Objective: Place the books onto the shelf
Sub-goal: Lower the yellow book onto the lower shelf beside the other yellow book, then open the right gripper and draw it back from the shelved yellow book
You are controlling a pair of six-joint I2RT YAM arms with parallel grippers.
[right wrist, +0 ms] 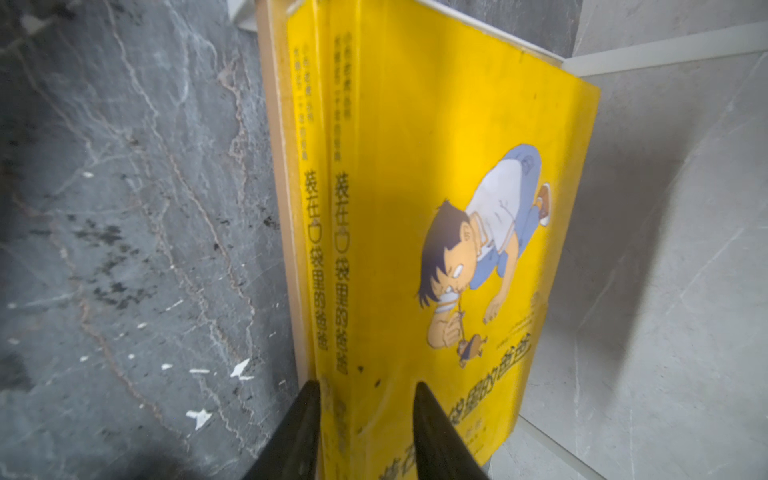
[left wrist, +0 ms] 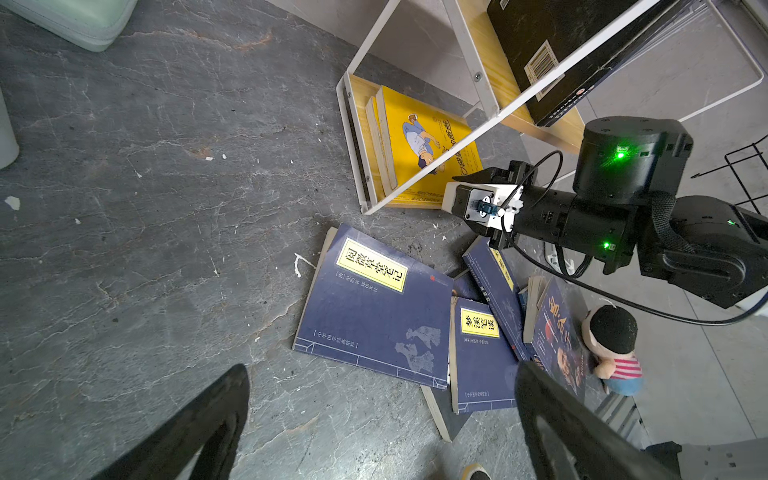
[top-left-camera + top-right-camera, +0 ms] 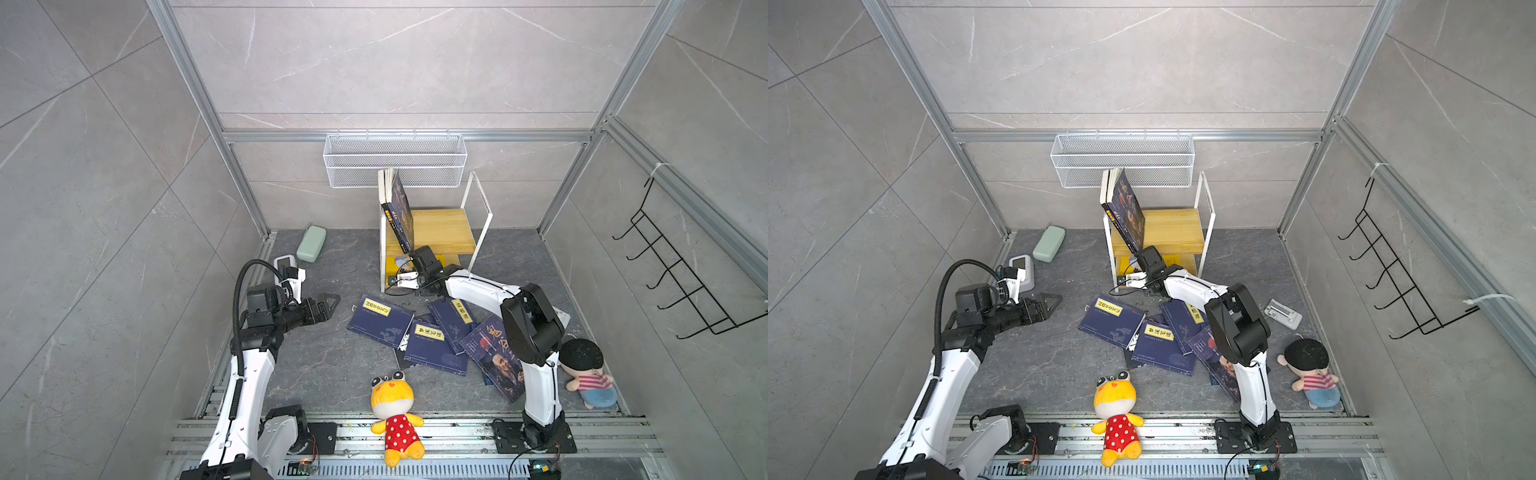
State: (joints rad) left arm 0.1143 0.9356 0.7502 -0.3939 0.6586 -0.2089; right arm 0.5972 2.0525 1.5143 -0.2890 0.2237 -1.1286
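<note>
The shelf (image 3: 440,228) stands at the back of the floor. Navy books (image 3: 401,208) lean against the left side of its upper board. Two yellow books (image 1: 415,166) stand on its lower tier. My right gripper (image 1: 368,384) reaches into that tier with its fingers part way apart, one by the spines and one over the cover; whether they press is unclear. Several navy books (image 3: 380,322) lie overlapped on the floor in front. My left gripper (image 3: 332,301) hovers left of them, open and empty, and its wrist view shows the nearest navy book (image 2: 374,307).
A yellow frog plush (image 3: 395,411) lies at the front rail and a boy doll (image 3: 586,370) at the right. A green case (image 3: 311,243) and a white device (image 3: 284,266) sit at the back left. A wire basket (image 3: 395,160) hangs above the shelf.
</note>
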